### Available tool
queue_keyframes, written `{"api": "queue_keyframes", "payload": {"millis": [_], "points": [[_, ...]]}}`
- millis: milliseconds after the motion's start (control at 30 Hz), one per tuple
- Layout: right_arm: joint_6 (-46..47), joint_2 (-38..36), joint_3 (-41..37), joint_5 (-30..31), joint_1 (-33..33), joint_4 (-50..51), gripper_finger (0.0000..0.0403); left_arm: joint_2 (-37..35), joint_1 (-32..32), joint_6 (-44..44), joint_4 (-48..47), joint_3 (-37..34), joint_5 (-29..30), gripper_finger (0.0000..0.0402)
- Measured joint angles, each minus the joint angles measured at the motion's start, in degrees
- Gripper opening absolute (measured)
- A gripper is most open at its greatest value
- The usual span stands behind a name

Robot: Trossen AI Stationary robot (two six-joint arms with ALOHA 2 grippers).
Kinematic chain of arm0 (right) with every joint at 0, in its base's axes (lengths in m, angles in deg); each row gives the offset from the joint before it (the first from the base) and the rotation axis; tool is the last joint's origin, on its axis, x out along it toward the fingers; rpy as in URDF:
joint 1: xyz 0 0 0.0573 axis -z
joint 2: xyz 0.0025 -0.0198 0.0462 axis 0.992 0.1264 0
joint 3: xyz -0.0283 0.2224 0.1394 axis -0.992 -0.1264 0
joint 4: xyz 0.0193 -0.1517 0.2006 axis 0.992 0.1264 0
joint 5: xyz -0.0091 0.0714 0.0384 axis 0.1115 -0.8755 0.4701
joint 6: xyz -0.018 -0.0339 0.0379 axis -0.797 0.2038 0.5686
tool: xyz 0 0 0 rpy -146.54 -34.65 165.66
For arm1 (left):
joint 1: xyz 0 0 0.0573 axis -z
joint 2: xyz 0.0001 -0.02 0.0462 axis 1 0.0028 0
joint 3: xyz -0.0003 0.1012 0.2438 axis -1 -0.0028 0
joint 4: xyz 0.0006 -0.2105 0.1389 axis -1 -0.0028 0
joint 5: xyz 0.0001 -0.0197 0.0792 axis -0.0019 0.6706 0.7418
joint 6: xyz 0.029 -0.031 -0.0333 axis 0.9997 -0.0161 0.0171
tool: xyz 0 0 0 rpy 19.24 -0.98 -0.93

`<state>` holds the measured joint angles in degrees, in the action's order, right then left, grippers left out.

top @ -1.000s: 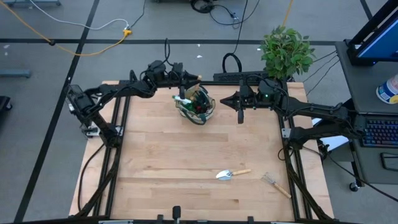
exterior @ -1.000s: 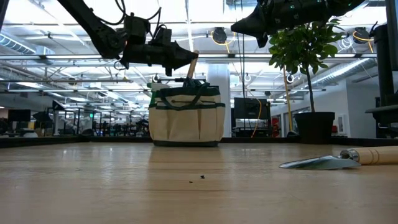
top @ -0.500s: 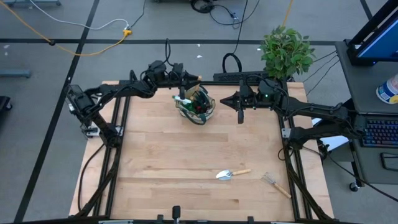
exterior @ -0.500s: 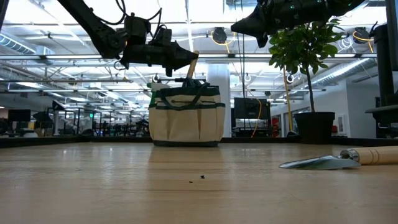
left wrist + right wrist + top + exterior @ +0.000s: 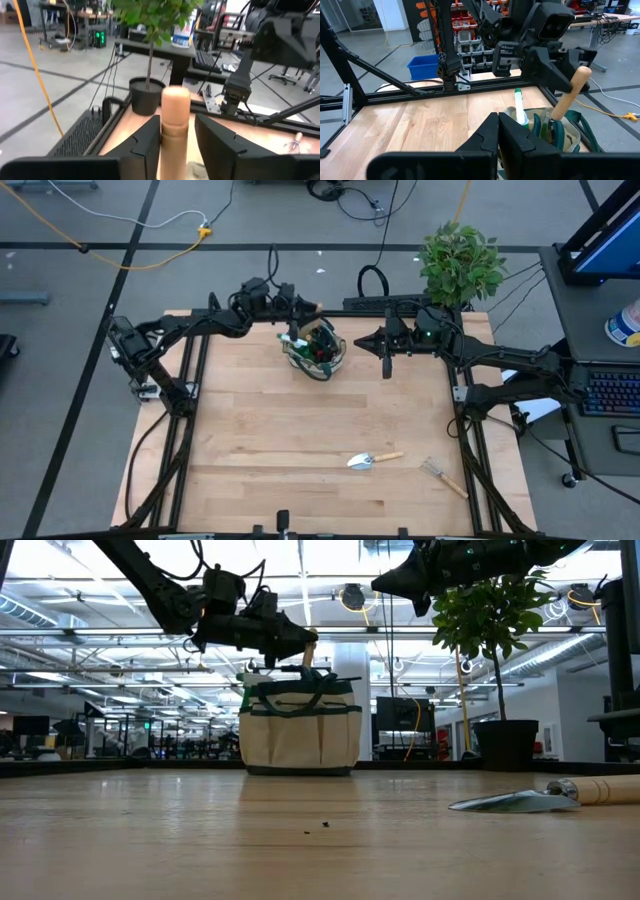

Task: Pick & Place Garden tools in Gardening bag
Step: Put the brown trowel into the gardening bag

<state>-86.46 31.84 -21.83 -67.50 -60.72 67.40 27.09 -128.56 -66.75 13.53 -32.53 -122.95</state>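
Low view, nearest item: trowel (image 5: 515,802), metal blade and pale wooden handle, lying flat on the table (image 5: 260,430) near its front edge. Judged stiff and light, and the thin blade would likely be slippery and hard to get under, so take it across the round handle at mid-length. Next, just beside it toward the right front corner: hand rake (image 5: 443,476), wooden handle with small metal tines, also flat on the wood and apart from the trowel. Judged rigid and light. The tines could snag on fabric, so grip the handle and lower it tines-first. Far side of the table, centre: gardening bag (image 5: 300,730), beige cloth with dark green trim and loop handles, standing upright and already holding several tools, among them a green-and-white item poking up. Judged soft-walled and light enough to shift or tip if nudged, so load it from straight above. Over the bag: left gripper (image 5: 176,127), fingers set narrowly either side of an upright wooden handle (image 5: 570,95) whose lower end is down in the bag. A slim gap shows on one side, so the hold looks loosened rather than clamped. Just beside the bag on its right, above the table: right gripper (image 5: 498,120), fingers pressed together, carrying nothing. Farthest, beyond the table's back right corner: potted plant (image 5: 460,260), not part of the set.
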Motion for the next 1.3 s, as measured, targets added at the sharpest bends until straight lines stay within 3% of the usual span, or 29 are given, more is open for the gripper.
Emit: {"api": "queue_keyframes", "payload": {"millis": [400, 867, 1167, 1300], "points": [[-0.02, 0.00, 0.00, -0.08, 0.02, 0.00, 0.0000, -1.39, 0.00, 0.63, -1.45, 0.00, 0.47, 0.0202], [-0.02, 0.00, 0.00, -0.20, 0.02, 0.00, 0.0000, -1.49, 0.99, 1.46, 1.09, 0.00, 4.09, 0.0205], [-0.44, 0.00, 0.00, -0.20, 0.00, 0.00, 0.0000, -1.49, 2.47, 5.55, -1.03, 0.00, 10.19, 0.0204], [-0.31, 0.00, -0.02, -0.22, 0.02, 0.00, 0.0000, -1.49, 2.47, 5.48, -1.08, 0.00, 10.54, 0.0182]]}}
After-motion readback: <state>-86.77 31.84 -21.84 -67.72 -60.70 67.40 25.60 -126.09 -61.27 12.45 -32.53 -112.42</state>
